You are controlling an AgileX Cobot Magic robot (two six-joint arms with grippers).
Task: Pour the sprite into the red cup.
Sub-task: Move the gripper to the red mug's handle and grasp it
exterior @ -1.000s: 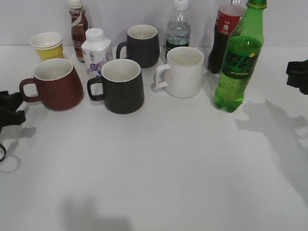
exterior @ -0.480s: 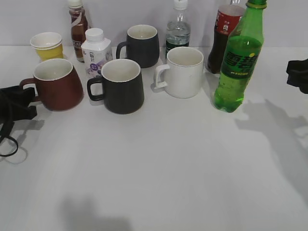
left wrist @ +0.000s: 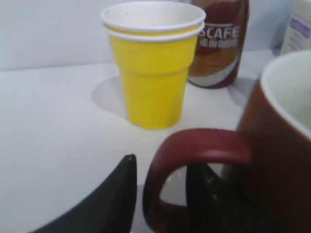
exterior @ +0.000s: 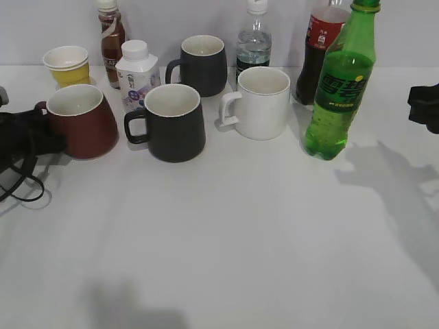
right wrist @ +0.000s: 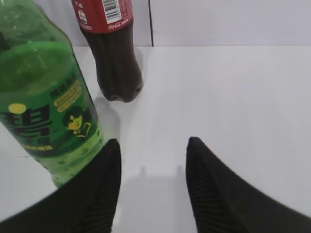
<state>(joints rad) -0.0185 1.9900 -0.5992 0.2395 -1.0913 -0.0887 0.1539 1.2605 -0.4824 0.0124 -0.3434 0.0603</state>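
The red cup, a dark red-brown mug with a cream inside, stands at the left with its handle pointing left. It fills the right of the left wrist view. My left gripper is open and straddles the handle, one finger outside the loop and one through it, with a small gap showing. The sprite, a tall green bottle with its cap on, stands upright at the right. In the right wrist view the sprite is left of my right gripper. That gripper is open and empty, well right of the bottle.
Two black mugs and a white mug stand between cup and sprite. A cola bottle stands behind the sprite, a water bottle further left. A yellow paper cup, coffee bottle and white milk bottle stand behind the red cup.
My left gripper has moved right and up the view to the red cup's handle and now straddles it. The right gripper and the sprite have not moved.
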